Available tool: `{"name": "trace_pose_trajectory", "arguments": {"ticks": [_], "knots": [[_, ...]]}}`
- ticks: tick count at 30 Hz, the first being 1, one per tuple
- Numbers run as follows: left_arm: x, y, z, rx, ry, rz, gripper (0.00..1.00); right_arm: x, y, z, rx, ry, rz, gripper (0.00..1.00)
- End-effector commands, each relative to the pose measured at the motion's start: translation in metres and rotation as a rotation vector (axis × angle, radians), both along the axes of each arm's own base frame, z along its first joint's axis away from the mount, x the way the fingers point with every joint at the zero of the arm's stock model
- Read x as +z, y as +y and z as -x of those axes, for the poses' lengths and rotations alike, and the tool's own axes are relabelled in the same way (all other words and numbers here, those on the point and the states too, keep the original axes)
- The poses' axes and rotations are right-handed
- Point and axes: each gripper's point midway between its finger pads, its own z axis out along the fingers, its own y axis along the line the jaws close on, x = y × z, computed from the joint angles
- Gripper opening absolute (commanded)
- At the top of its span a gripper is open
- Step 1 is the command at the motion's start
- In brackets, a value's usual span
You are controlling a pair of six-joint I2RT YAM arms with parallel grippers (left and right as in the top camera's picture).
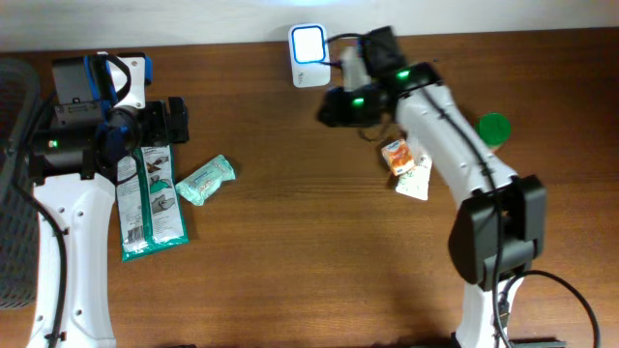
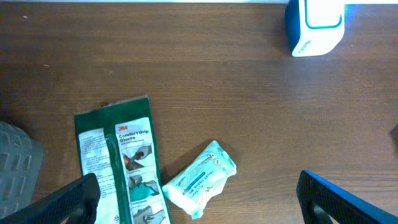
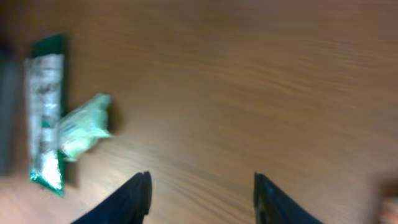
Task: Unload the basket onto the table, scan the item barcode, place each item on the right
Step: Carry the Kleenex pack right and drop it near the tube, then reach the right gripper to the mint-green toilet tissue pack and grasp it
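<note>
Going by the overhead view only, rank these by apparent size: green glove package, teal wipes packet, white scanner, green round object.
1. green glove package, clearly the largest.
2 and 3. white scanner and teal wipes packet look about alike, so they are not ranked against each other.
4. green round object, the smallest.

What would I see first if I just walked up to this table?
The glowing white-and-blue scanner at the table's far edge grabs the eye first. Next comes the long green 3M gloves packet lying flat on the left, with a small teal pouch right beside it.
</note>
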Motion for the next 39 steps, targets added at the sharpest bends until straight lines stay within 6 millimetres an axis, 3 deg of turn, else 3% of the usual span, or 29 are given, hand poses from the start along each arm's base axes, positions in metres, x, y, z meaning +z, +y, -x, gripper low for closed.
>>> {"name": "trace_pose_trajectory", "arguments": {"ticks": [1,6,9,14,29,31,35,39], "knots": [[0.005,-0.002,-0.002,-0.013,-0.014,0.001,0.99,-0.007,0.078,0.018,0.125,-0.02,-0.076,0.56],[0.005,-0.002,-0.002,-0.013,-0.014,0.001,0.99,-0.037,0.161,0.038,0.263,-0.104,-0.108,0.61],[0.005,-0.002,-0.002,-0.013,-0.014,0.001,0.99,-0.062,0.187,0.048,0.291,-0.13,-0.075,0.61],[0.005,-0.002,-0.002,-0.013,-0.014,0.001,0.99,-0.101,0.208,0.061,0.324,-0.113,-0.049,0.62],[0.005,-0.002,-0.002,-0.013,-0.014,0.001,0.99,-0.14,0.218,0.055,0.322,-0.12,-0.061,0.63],[0.005,-0.002,-0.002,-0.013,-0.014,0.001,0.99,-0.144,0.218,0.055,0.307,-0.105,-0.067,0.53],[0.005,-0.002,-0.002,-0.013,-0.014,0.001,0.99,-0.146,0.218,0.057,0.311,-0.097,-0.068,0.06],[0.005,-0.002,-0.002,-0.013,-0.014,0.001,0.99,-0.133,0.21,0.054,0.317,-0.07,-0.099,0.04]]}}
